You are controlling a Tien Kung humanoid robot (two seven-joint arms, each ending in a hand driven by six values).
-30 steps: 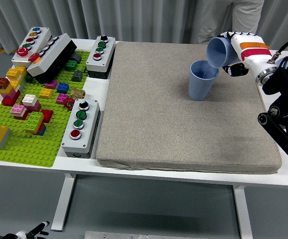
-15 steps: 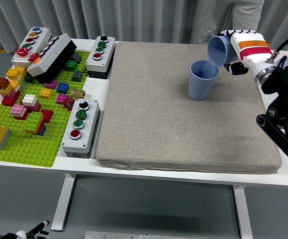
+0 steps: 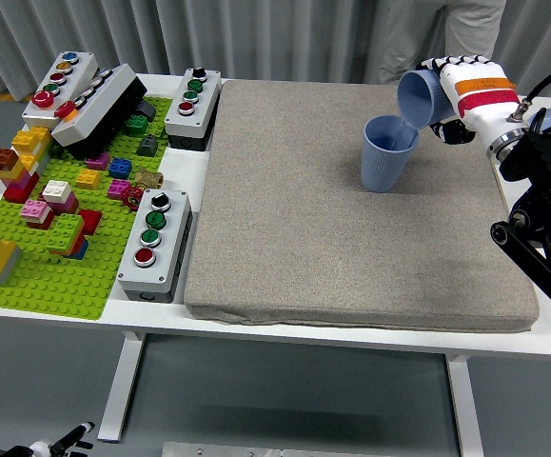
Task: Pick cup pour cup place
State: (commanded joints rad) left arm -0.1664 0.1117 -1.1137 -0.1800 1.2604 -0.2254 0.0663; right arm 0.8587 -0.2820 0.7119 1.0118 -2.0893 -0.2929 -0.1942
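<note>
Two blue cups are involved: the tilted cup [image 3: 420, 95] is held in the right hand [image 3: 461, 90], its mouth turned down and to the left over the rim of the upright cup [image 3: 386, 152], which stands on the grey mat [image 3: 351, 209] toward its far right part. The hand's fingers are wrapped around the tilted cup's body, so it is closed on that cup; the left hand is seen at the bottom left edge of the view. The pouring step is judged to be in hand, with placing not yet done.

Several failures could be expected from here. The held cup's lip appears to sit very close to, or touching, the standing cup's rim; whether contact is made cannot be told. If the wrist is rolled further or lowered, the upright cup could be pushed sideways and tipped, since it is light and rests on a soft mat. If anything is being poured, it could fall outside the rim, because the mouths overlap only partly. The grip is taken near the cup's base end, so a slip during rotation back is possible. The surface's right edge lies near, and a careless set-down could leave the cup on the mat's sloped border.
</note>
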